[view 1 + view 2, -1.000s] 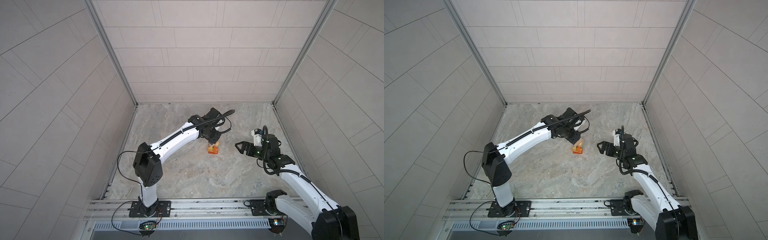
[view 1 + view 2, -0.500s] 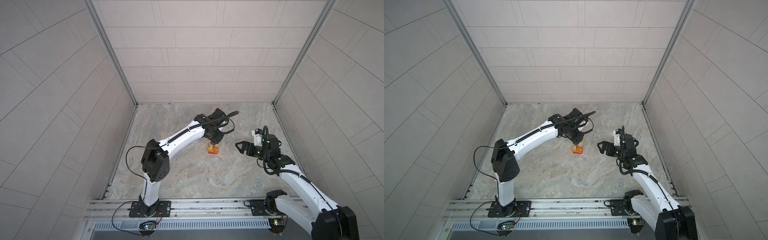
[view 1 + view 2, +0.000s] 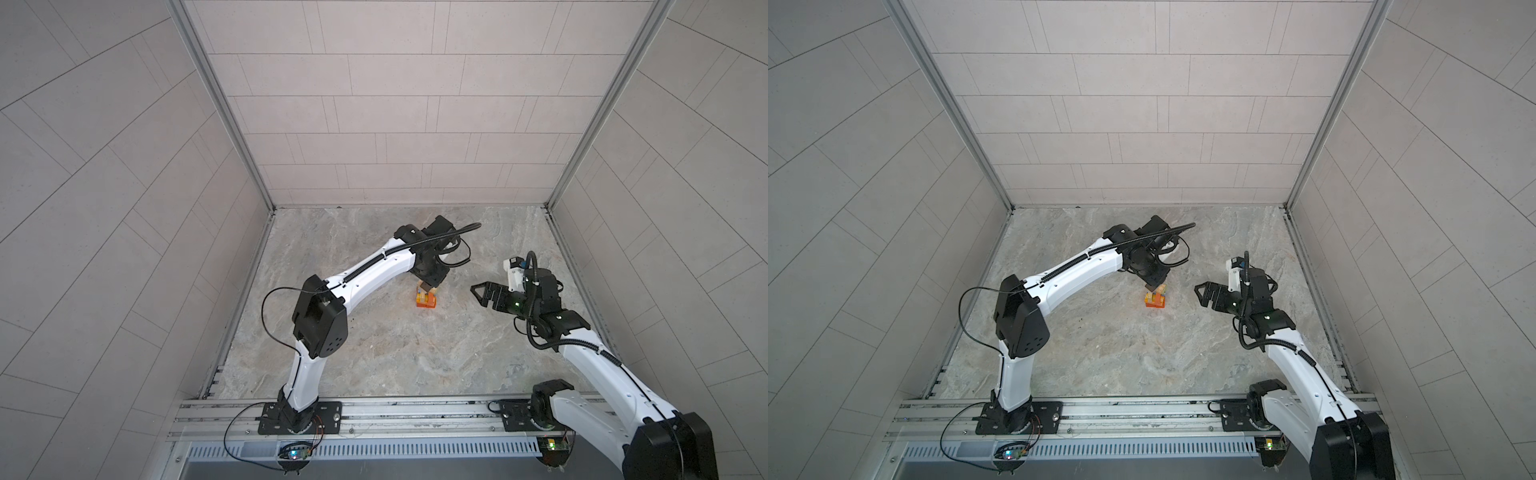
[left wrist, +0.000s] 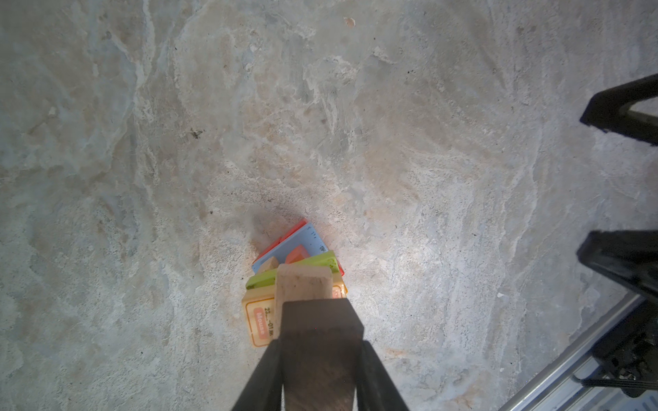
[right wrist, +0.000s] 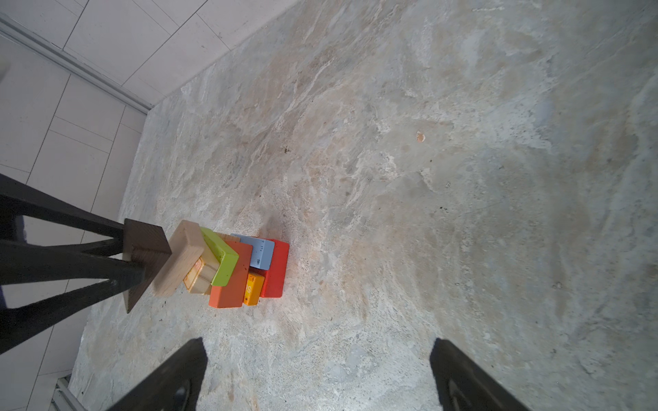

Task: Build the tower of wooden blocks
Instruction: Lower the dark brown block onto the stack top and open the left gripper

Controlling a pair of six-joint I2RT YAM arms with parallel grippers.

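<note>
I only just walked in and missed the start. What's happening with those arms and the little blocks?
The robot is stacking a wood block tower on the stone table. The left gripper is shut on a dark brown block at the very top, against a tan block. The right gripper waits open and empty beside the tower, not touching it.

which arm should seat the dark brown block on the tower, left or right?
Left. The left gripper is shut on the dark brown block, held right at the tower top, against the tan block. The right gripper is open, empty and off to the side.
</note>
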